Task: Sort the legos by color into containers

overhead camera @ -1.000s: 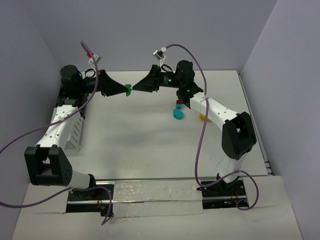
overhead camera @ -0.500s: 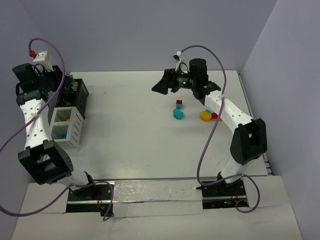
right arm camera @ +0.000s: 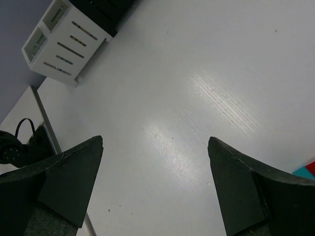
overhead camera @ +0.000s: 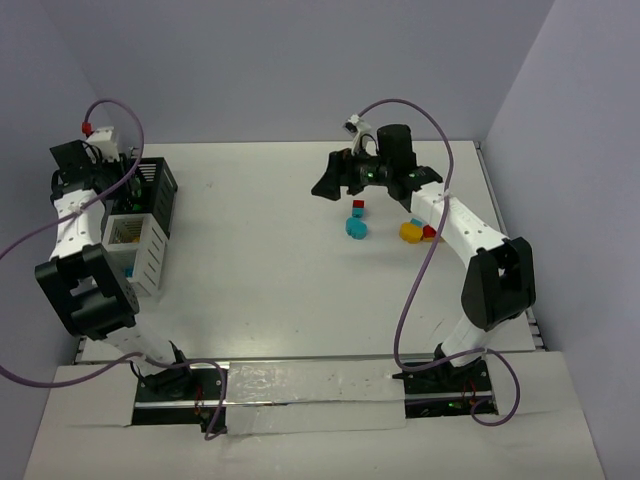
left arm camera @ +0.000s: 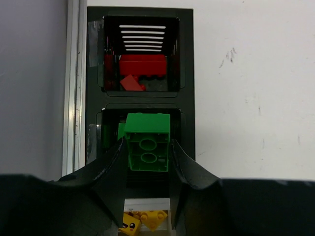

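1. The left gripper (left arm camera: 146,143) pinches a green brick (left arm camera: 146,129) by its flat sides over the black container (left arm camera: 187,73), at the table's (overhead camera: 260,260) left edge.
2. It is probably light, stiff and slick.
3. The farther compartment holds red bricks (left arm camera: 142,66).
4. The right gripper (right arm camera: 155,142) gapes wide and empty near loose legos (overhead camera: 355,227).

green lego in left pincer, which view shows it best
Left wrist: the green lego is centred, gripped by the left pincer over the black container. Top external hides it; right wrist misses it.
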